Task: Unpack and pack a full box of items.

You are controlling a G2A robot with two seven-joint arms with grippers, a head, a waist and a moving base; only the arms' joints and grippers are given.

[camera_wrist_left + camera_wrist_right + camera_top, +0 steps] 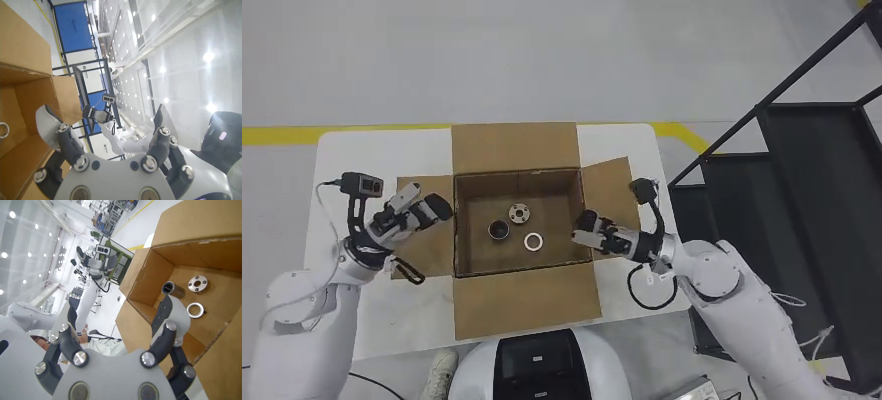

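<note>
An open cardboard box (470,182) stands in the middle of the white table (362,155). On its floor lie a flanged metal disc (517,211) (197,283), a short dark metal cylinder (499,231) (173,290) and a metal ring (534,241) (195,310) (2,129). My left gripper (425,207) (102,123) hangs open and empty just outside the box's left wall, over the left flap. Open and empty too, my right gripper (587,228) (117,313) sits at the box's right wall, near the rim.
All four box flaps lie folded outward; the near flap (527,295) reaches toward the table's front edge. A dark metal rack (802,150) stands off the table's right side. Bare table shows at the far left and far right corners.
</note>
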